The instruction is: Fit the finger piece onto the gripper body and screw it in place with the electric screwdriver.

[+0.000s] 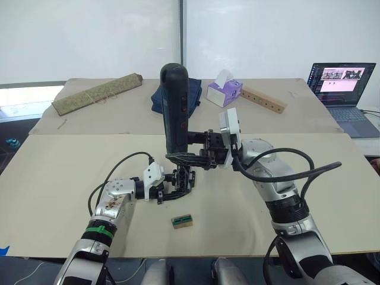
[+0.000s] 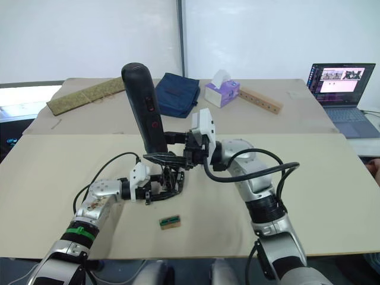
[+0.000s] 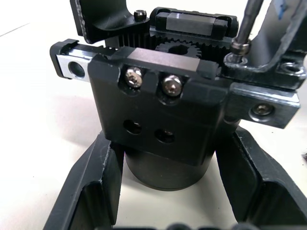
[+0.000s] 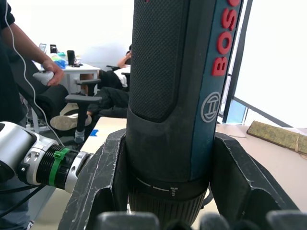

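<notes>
Both claws are pinching: left gripper (image 3: 168, 211) clamps the chunky black gripper body (image 3: 163, 120) on the table, right gripper (image 4: 168, 191) squeezes the thick black electric screwdriver (image 1: 176, 107) upright, so the thin metal bit (image 3: 247, 24) should stay square on its screw.

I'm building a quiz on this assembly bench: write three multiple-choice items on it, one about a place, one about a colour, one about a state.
1. Where does the small green-topped block lie?
A. on the laptop
B. on the table in front of the gripper body
C. inside the tissue box

2. What colour is the tissue box?
A. purple
B. red
C. yellow

3. How is the electric screwdriver held?
A. lying flat
B. upright in the right end effector
C. hanging off the table edge

Answers: 1 B, it sits just before the gripper body; 2 A, purple sides; 3 B, black fingers clamp its lower barrel.
</notes>
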Robot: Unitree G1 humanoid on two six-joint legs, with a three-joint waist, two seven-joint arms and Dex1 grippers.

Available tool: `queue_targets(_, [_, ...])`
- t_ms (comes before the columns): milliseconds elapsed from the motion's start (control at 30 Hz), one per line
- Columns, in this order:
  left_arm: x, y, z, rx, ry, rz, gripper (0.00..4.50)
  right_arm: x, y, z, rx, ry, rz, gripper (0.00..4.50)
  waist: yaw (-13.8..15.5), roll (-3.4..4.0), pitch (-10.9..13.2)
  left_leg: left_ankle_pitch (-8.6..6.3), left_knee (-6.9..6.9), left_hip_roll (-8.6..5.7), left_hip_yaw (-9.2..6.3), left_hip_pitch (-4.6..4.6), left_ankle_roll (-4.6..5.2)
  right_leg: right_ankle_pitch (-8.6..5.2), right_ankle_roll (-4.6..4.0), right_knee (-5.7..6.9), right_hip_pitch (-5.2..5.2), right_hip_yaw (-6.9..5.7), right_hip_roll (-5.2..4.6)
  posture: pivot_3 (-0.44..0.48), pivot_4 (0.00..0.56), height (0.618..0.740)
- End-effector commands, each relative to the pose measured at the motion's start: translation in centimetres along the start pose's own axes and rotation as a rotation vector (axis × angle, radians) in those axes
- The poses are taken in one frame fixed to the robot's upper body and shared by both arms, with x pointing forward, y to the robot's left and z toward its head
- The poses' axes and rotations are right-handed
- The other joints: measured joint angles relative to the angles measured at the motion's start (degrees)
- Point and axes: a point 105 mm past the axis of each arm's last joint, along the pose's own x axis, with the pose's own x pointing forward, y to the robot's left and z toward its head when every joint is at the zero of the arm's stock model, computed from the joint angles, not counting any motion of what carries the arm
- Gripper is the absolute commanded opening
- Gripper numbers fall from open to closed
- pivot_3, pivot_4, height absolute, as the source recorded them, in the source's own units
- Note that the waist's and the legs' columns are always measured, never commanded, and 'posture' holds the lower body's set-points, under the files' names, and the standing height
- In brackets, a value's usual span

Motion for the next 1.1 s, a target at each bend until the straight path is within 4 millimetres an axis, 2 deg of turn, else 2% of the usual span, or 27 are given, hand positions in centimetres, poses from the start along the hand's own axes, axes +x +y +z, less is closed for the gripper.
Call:
queue_targets(33, [0.1, -0.4, -0.2, -0.004, 0.024, -0.015, 2.28, -0.3, 0.3, -2.7, 0.079, 0.103, -0.016, 1.95, 0.0, -0.01, -0.1, 0.00, 0.00, 0.00, 0.00, 0.00, 0.00, 0.00, 0.00, 0.00, 0.00, 0.00, 0.00, 0.000, 0.150, 0.740])
queue_targets(333, [0.1, -0.4, -0.1, -0.012, 0.025, -0.009, 2.28, 0.1, 0.3, -3.9, 0.147, 0.133, -0.044, 1.95, 0.0, -0.07, -0.4, 0.00, -0.01, 0.01, 0.00, 0.07, 0.00, 0.00, 0.00, -0.01, 0.05, 0.00, 0.01, 0.000, 0.150, 0.740])
queue_targets(533, [0.0, -0.6, -0.2, -0.015, 0.023, -0.007, 2.28, -0.4, 0.5, -5.4, 0.165, 0.190, -0.053, 1.95, 0.0, -0.08, -0.5, 0.00, -0.06, 0.01, 0.00, 0.14, 0.00, 0.00, 0.00, -0.03, 0.10, 0.00, 0.01, 0.000, 0.150, 0.740])
queue_targets(767, [0.0, -0.6, -0.3, -0.019, 0.023, 0.000, 2.28, -0.7, 1.0, -6.6, 0.198, 0.240, -0.054, 1.95, -0.1, -0.09, -0.6, -0.03, -0.31, 0.06, 0.00, 0.90, 0.02, -0.06, -0.03, -0.36, 0.93, -0.04, 0.03, 0.000, 0.150, 0.740])
queue_targets(1100, [0.0, -0.6, -0.4, -0.021, 0.027, 0.000, 2.28, -0.7, 0.2, -5.3, 0.158, 0.209, -0.072, 1.95, -0.1, -0.11, -0.6, -0.03, -0.32, 0.06, -0.01, 0.90, 0.02, -0.07, -0.03, -0.36, 0.93, -0.04, 0.02, 0.000, 0.150, 0.740])
